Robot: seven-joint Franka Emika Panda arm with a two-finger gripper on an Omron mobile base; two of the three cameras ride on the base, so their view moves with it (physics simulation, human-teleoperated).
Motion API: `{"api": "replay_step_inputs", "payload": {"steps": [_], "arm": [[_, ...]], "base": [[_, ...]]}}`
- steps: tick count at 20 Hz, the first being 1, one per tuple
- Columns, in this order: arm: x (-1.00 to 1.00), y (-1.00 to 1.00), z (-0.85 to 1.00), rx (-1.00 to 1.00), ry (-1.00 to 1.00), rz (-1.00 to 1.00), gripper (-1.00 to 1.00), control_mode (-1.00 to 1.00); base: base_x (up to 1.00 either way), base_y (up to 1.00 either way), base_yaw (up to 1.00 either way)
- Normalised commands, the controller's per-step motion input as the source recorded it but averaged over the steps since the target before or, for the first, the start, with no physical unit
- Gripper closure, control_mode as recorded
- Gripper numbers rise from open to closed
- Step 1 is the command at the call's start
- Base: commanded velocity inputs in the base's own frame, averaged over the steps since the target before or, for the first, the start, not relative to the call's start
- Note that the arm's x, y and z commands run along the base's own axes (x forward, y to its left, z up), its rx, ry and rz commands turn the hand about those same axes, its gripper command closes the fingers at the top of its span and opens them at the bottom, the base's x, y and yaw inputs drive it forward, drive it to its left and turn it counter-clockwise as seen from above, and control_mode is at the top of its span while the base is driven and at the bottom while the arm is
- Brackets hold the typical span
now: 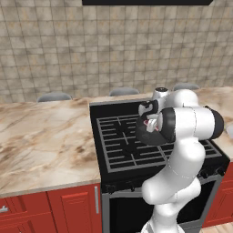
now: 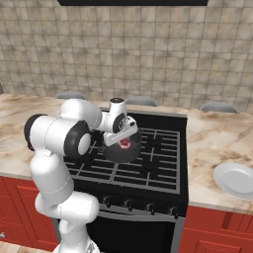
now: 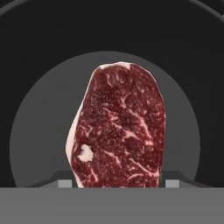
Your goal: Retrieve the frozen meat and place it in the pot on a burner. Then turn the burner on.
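The frozen meat (image 3: 120,131), a red marbled slab with a pale edge, is held roughly flat between my two fingertips (image 3: 64,183). My gripper (image 3: 118,183) is shut on it and points down into the pot (image 3: 39,131), whose grey floor lies straight below. In the right base view the gripper (image 2: 123,140) holds the meat (image 2: 124,144) at the mouth of the dark pot (image 2: 118,154). The pot stands on a middle burner (image 2: 148,165) of the black range. From the left, the arm hides most of the pot (image 1: 144,134) and the meat (image 1: 148,123).
A white plate (image 2: 236,180) lies on the marble counter right of the range. Knobs (image 2: 128,202) line the range's front edge. A wide marble counter (image 1: 45,136) stretches left of the range, above red cabinets. A tiled wall stands behind.
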Motion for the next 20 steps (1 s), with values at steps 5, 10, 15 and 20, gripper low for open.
{"api": "replay_step_inputs", "payload": {"steps": [5, 10, 15, 20], "arm": [[0.00, 0.00, -0.03, 0.01, 0.00, 0.00, -1.00, -1.00], [0.00, 0.00, 0.00, 0.00, 0.00, 0.00, -1.00, -1.00], [0.00, 0.00, 0.00, 0.00, 0.00, 0.00, -1.00, -1.00], [0.00, 0.00, 0.18, 0.00, 0.00, 0.00, -1.00, -1.00]], "base": [[0.00, 0.00, 0.00], [0.00, 0.00, 0.00], [0.00, 0.00, 0.00], [0.00, 0.00, 0.00]]}}
